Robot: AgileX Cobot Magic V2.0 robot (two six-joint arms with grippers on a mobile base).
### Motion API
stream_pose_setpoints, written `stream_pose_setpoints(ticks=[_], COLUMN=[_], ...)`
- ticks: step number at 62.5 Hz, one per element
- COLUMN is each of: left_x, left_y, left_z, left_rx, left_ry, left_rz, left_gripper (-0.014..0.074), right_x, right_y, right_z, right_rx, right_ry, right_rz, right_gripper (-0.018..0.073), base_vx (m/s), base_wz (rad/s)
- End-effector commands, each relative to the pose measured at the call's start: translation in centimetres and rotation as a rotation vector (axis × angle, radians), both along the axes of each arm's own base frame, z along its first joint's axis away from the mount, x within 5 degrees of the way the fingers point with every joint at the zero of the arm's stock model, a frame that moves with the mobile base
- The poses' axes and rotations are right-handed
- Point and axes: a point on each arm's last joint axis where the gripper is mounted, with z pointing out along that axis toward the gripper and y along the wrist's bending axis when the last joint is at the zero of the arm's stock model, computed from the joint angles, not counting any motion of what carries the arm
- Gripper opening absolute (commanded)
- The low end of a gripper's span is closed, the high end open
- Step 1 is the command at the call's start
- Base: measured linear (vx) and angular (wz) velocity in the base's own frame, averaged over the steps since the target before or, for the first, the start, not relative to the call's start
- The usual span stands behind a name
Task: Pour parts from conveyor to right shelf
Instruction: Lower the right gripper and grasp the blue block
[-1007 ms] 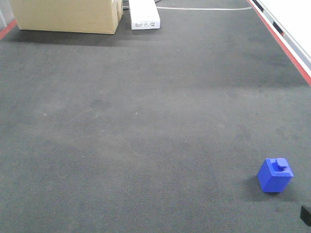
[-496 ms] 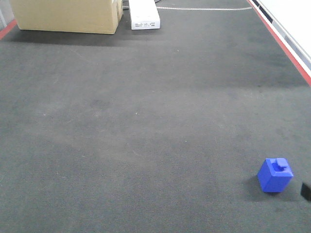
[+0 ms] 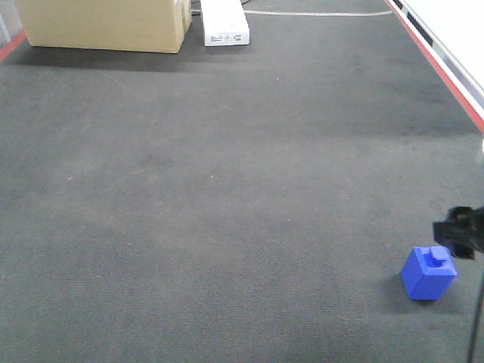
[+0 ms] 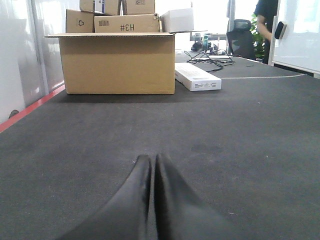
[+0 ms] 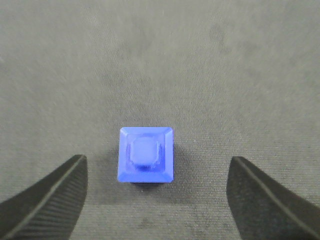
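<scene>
A large tan cardboard box (image 3: 102,23) fills the upper left of the front view, with a flat white box (image 3: 224,23) just beside it. In the left wrist view, smaller cartons (image 4: 126,23) show above it, and an office chair (image 4: 244,44) and a person (image 4: 263,20) stand at the upper right.

Front view: looks from high up, tilted down along the belt (image 3: 227,197) toward its far end, wide, with the carton (image 3: 102,26) and white box (image 3: 224,23) at the top edge and the cube (image 3: 428,274) at lower right. Left wrist view: sits low, near belt level, facing the same far end past the left gripper (image 4: 151,159); shares carton and white box with the front view. Right wrist view: points straight down, close over the cube, framed by the right gripper (image 5: 157,159); shares the cube with the front view.
</scene>
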Motion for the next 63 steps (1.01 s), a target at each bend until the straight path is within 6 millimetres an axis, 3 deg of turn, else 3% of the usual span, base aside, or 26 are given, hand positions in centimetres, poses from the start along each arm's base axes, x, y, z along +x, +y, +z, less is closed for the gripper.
stream_pose_setpoints(ticks=[1, 20, 46, 53, 63], left_x=[0.0, 0.0, 0.0, 0.0, 0.0], left_y=[0.0, 0.0, 0.0, 0.0, 0.0], left_z=[-0.3, -0.3, -0.3, -0.3, -0.3], left_rx=[-0.007, -0.007, -0.007, -0.007, -0.007], left_ry=[-0.06, -0.06, -0.06, -0.06, -0.06], left_rz=[-0.003, -0.003, -0.003, -0.003, -0.003], left_gripper=[-0.0006, -0.0006, -0.0006, -0.0006, -0.0006], right_x=[2.0, 6.0, 8.2, 8.7, 9.0], right_y=[0.1, 0.0, 0.5, 0.5, 0.4], right_z=[1.0, 0.3, -3.9, -4.6, -5.3], right_rx=[-0.012, -0.011, 0.057, 0.057, 0.055], right_ry=[0.0, 0.203, 0.369, 0.372, 0.392], right_rz=[0.027, 0.037, 0.045, 0.032, 0.031], right_gripper=[0.0565, 0.0565, 0.0559, 0.0532, 0.0426], base_vx=[0.0, 0.0, 0.0, 0.0, 0.0], base_wz=[0.0, 0.0, 0.0, 0.0, 0.0])
